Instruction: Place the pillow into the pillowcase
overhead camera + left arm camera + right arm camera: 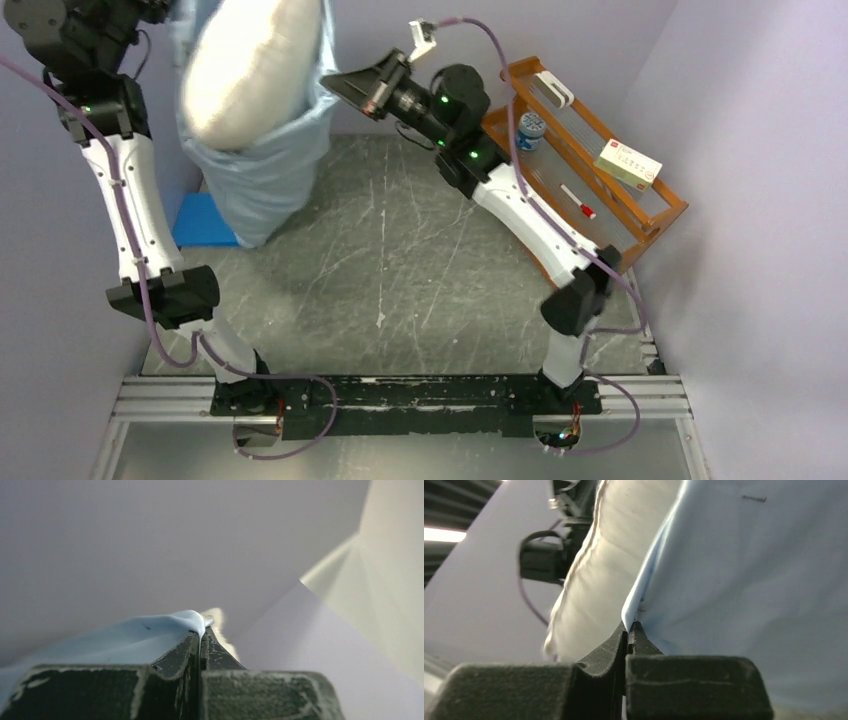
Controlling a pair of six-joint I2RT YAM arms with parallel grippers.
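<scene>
We hold the pillowcase [262, 185] by its mouth, high above the surface [420, 280]. Our left pincer [201, 634] is clamped on a fold of the pale blue hem, and our right pincer [629, 629] is clamped on the opposite hem, just beside the pillow's seam. The pillow [250, 70] sits part-way in, its plump white upper end bulging out of the opening. The sack's lower end hangs toward the far left of the surface, near a bright blue mat [200, 222]. We judge the cloth thin, limp and liable to slip from a narrow pinch. The pillow looks light, soft and springy, so the hem is the place to grip. The surface is grey and scratched, lilac walls stand close, and an orange wooden rack [676, 203] leans at the right
</scene>
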